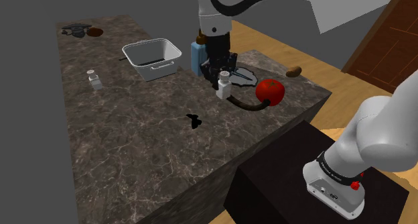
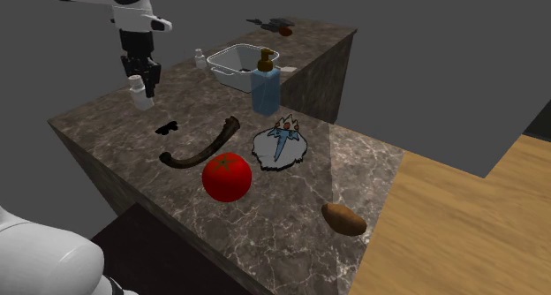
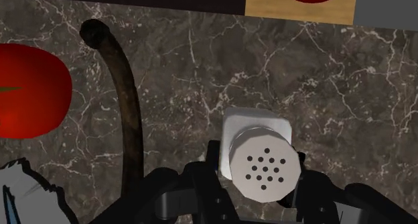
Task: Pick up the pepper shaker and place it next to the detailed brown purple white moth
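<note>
Squarely pinched by the hand, the pepper shaker is upright, holed cap pointing up.

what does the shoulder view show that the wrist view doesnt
Shoulder, not wrist: the moth, a white tub, a second shaker and a blue bottle. Wrist, not shoulder: the holes in the cap of the shaker. Both: that shaker clasped in the claw, the tomato and the dark curved stick.
</note>
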